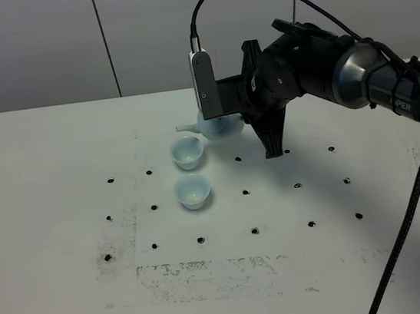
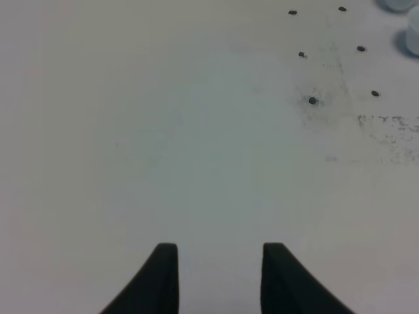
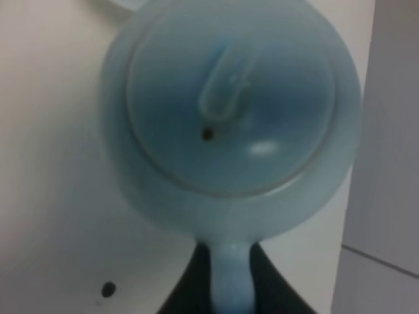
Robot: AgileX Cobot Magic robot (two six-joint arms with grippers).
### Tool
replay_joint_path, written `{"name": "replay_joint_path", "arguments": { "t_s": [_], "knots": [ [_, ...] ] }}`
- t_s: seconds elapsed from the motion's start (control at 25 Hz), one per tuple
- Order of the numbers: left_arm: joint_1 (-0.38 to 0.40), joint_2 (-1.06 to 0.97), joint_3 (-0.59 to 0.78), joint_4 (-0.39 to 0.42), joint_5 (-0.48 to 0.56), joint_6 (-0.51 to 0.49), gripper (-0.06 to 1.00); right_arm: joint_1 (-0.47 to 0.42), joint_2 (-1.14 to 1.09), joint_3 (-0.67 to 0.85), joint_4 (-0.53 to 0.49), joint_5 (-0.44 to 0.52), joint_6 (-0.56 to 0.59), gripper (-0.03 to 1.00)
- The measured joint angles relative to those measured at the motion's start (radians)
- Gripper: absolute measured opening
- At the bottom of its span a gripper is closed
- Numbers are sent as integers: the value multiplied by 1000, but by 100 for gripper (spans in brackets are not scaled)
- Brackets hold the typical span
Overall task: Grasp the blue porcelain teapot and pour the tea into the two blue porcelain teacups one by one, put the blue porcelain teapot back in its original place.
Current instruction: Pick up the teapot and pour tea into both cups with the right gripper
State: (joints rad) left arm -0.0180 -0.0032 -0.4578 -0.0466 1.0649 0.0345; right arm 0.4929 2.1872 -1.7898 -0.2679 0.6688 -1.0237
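The right gripper [image 3: 228, 258] clamps the glossy, round blue porcelain teapot [image 3: 229, 111] by its loop handle [image 3: 230, 291], spout [image 1: 184, 127] near the farther teacup [image 1: 188, 152]. The nearer teacup [image 1: 193, 191], small and flared, stands beside it on the matte worktop [image 1: 48, 225]. Grasp looks done; pouring and return seem left. The left gripper [image 2: 219, 275] hangs parted, empty.

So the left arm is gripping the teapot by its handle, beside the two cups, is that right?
Not quite. It is the right end effector that grips the teapot by its handle, beside the two cups; the right wrist view shows this. The left end effector is open and holds nothing.
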Motion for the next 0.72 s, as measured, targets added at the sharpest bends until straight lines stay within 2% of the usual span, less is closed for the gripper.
{"name": "replay_joint_path", "arguments": {
  "t_s": [0.36, 0.72],
  "knots": [
    [0, 0, 0, 0, 0, -1, 29, 41, 3, 0, -220, 3, 19, 3],
    [0, 0, 0, 0, 0, -1, 29, 58, 22, 0, -311, -13, 25, 3]
  ]
}}
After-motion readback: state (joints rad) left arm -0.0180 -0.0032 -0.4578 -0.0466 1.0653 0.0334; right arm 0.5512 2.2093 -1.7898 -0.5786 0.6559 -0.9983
